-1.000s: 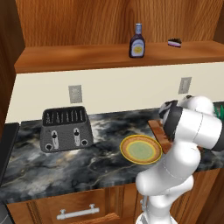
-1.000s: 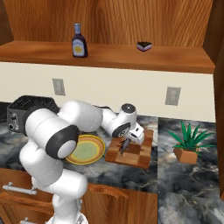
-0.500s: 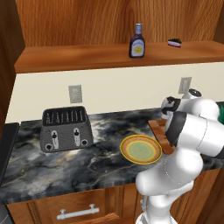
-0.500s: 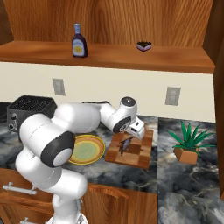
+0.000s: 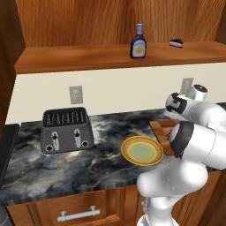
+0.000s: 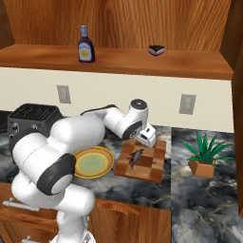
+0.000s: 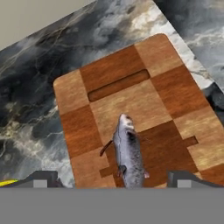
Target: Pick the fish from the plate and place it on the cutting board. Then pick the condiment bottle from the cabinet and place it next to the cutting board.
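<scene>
So the fish lies on the board, the gripper spread wide above it; next comes the bottle on the shelf.

Fish lies on cutting board, right of plate; condiment bottle stands on cabinet shelf.

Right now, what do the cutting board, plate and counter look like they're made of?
Cutting board: wood, matte, shown by checkered light and dark blocks with grain. Plate: probably glazed ceramic, given smooth yellow and pale green colour and an orange-brown rim. Counter: looks like polished dark marble or granite, with pale veining.
</scene>
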You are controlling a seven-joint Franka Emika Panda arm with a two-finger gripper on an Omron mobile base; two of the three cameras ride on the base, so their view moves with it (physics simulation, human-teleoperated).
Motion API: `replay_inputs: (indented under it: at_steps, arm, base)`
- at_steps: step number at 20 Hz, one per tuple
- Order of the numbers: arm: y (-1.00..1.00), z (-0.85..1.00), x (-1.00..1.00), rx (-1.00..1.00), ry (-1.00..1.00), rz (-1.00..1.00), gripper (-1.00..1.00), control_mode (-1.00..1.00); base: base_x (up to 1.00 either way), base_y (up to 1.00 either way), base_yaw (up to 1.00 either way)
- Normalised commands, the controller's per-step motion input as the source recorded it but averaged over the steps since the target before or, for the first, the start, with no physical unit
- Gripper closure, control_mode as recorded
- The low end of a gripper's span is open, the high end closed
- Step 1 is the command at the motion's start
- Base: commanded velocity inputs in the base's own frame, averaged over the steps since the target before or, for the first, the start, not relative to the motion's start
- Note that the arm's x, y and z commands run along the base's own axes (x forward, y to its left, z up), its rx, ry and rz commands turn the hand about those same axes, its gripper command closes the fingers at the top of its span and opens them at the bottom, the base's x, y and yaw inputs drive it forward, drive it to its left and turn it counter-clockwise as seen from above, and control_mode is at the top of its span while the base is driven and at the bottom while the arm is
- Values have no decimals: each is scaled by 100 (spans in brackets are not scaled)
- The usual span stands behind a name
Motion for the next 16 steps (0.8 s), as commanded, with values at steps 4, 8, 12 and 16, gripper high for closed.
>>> replay_inputs:
  at_steps: [4, 8, 12, 16]
  arm:
    - [25, 23, -26, 0, 0, 2, -100, -100]
    - [33, 20, -25, 0, 0, 3, -100, -100]
    - [33, 20, -22, 0, 0, 3, -100, -100]
    - [23, 18, -15, 0, 0, 2, -100, -100]
  base:
    - [0, 0, 0]
    - [0, 0, 0]
    - [0, 0, 0]
    - [0, 0, 0]
